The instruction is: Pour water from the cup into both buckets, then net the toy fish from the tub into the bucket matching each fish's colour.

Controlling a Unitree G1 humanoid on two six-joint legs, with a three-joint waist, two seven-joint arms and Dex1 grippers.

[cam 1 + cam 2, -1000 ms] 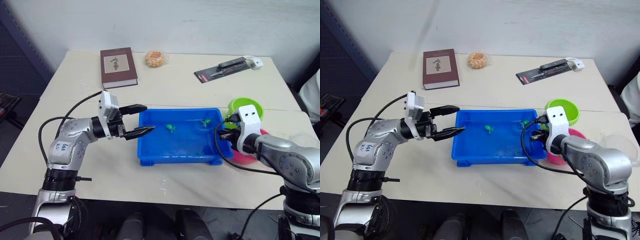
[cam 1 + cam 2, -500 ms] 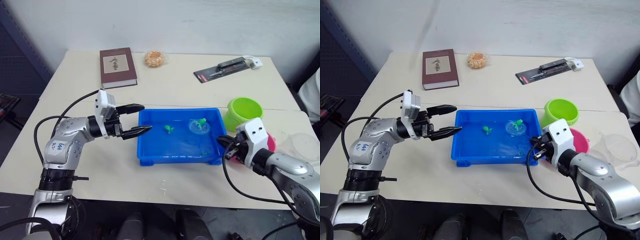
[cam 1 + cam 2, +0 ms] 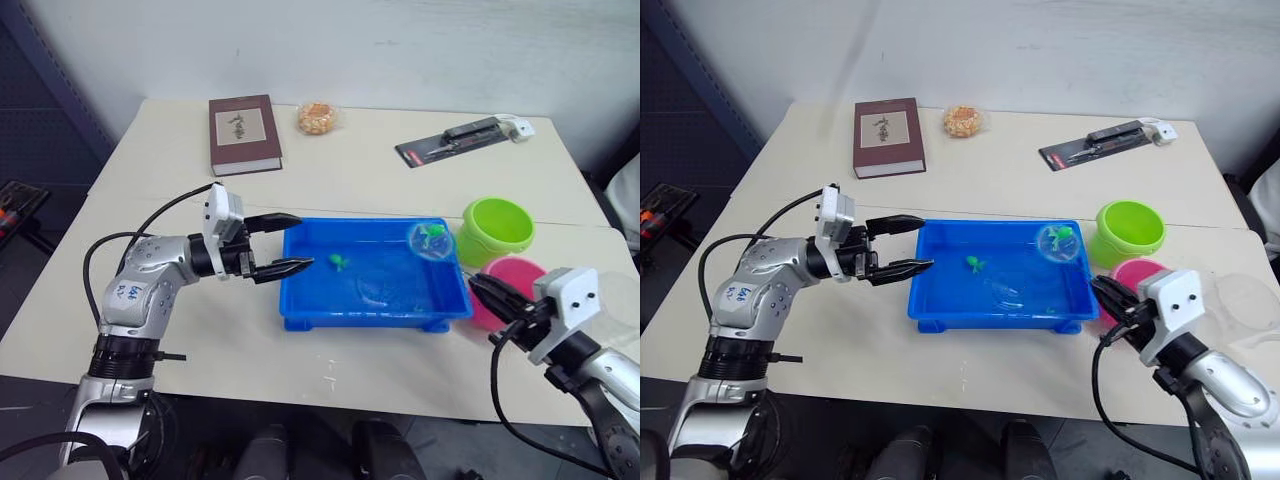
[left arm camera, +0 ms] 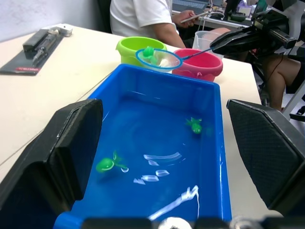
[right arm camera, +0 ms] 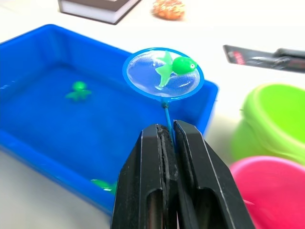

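The blue tub (image 3: 360,322) of water sits mid-table with two green toy fish (image 3: 340,263) (image 4: 194,125) in it. My right gripper (image 3: 490,292) is shut on the thin handle of the net (image 5: 163,73). The blue hoop hangs above the tub's far right corner and holds a green fish (image 5: 178,65). The lime green bucket (image 3: 497,228) stands just right of the hoop, and the pink bucket (image 3: 520,280) is nearer, beside my right gripper. The clear cup (image 3: 1248,305) stands right of the pink bucket. My left gripper (image 3: 305,240) is open at the tub's left rim.
At the table's back lie a dark red book (image 3: 243,133), a small orange snack bag (image 3: 318,117) and a black packaged tool (image 3: 455,140). A seated person (image 4: 143,19) shows beyond the buckets in the left wrist view.
My right arm has drawn back to the right and lifted the net out of the water with a green fish in it. The left gripper has stayed at the tub's left rim.
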